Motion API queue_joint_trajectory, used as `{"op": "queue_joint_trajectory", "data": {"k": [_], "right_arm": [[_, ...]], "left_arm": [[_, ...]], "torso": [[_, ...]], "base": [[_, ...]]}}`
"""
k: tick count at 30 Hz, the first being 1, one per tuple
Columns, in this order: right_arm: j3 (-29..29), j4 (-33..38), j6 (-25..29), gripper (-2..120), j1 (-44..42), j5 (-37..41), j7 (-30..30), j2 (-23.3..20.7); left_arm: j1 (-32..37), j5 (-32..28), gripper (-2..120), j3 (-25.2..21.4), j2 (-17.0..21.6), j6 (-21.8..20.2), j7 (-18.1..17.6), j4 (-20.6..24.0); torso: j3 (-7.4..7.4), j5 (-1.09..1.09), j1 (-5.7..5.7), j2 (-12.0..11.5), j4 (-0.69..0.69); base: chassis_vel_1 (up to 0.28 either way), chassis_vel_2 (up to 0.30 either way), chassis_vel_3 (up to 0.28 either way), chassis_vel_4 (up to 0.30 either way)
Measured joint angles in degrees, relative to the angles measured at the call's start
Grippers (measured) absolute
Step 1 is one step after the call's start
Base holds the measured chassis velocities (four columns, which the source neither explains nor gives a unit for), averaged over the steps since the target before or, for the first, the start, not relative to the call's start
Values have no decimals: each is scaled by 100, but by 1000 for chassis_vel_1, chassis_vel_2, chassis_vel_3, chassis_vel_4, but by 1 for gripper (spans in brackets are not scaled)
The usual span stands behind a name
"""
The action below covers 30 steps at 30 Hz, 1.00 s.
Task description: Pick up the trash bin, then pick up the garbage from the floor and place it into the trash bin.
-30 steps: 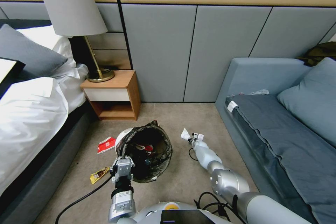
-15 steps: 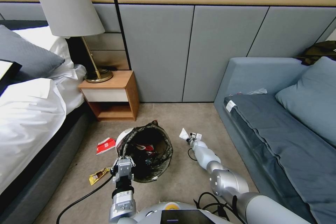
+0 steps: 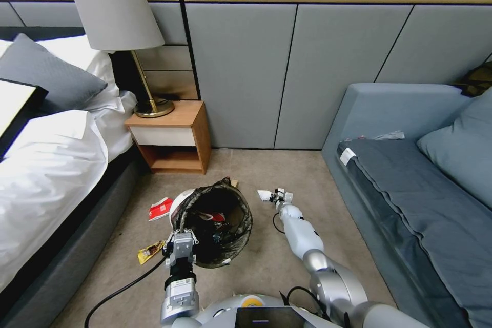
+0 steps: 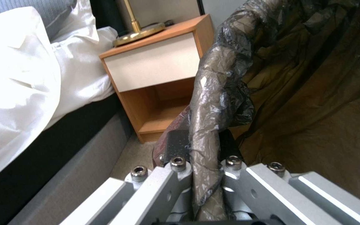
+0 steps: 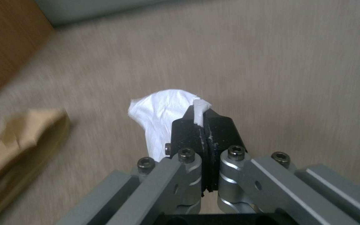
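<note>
Lamp (image 3: 115,15) on wooden nightstand (image 3: 171,136) (beside bed (image 3: 46,164)); grey sofa (image 3: 420,189) opposite.

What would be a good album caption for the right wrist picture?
The right gripper, shut on a white paper scrap, above the beige carpet, a brown paper piece lying nearby.

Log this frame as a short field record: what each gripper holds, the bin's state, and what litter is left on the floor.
left gripper: shut on the trash bin rim, liner pinched
right gripper: shut on a white paper scrap, beside the bin
bin contents: some wrappers already inside
floor litter: red wrapper, yellow-brown wrapper, brown paper scrap
setting: carpet between bed and sofa, nightstand behind
</note>
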State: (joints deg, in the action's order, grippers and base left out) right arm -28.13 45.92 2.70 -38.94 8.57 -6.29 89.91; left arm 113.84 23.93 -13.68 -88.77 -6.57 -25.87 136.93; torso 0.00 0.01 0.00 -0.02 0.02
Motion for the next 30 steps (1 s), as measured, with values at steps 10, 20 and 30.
{"op": "queue_joint_trajectory", "data": {"k": [10, 20, 30], "right_arm": [[48, 1614, 1152, 0, -777, -150, -477, -311], [286, 4540, 1565, 0, -1960, 198, -920, -883], [941, 6748, 1872, 0, -3350, 588, -933, -1781]], "left_arm": [[-53, -102, 0, 19, 45, -43, 2, -79], [-113, -265, 0, 64, 99, -111, 25, -207], [-182, -363, 0, 113, 129, -157, 71, -276]], "torso": [[0, 1, 0, 0, -2], [-1, -1, -1, 1, 0], [-1, -1, -1, 1, -2]], "base": [[0, 0, 0, 0], [0, 0, 0, 0], [0, 0, 0, 0]]}}
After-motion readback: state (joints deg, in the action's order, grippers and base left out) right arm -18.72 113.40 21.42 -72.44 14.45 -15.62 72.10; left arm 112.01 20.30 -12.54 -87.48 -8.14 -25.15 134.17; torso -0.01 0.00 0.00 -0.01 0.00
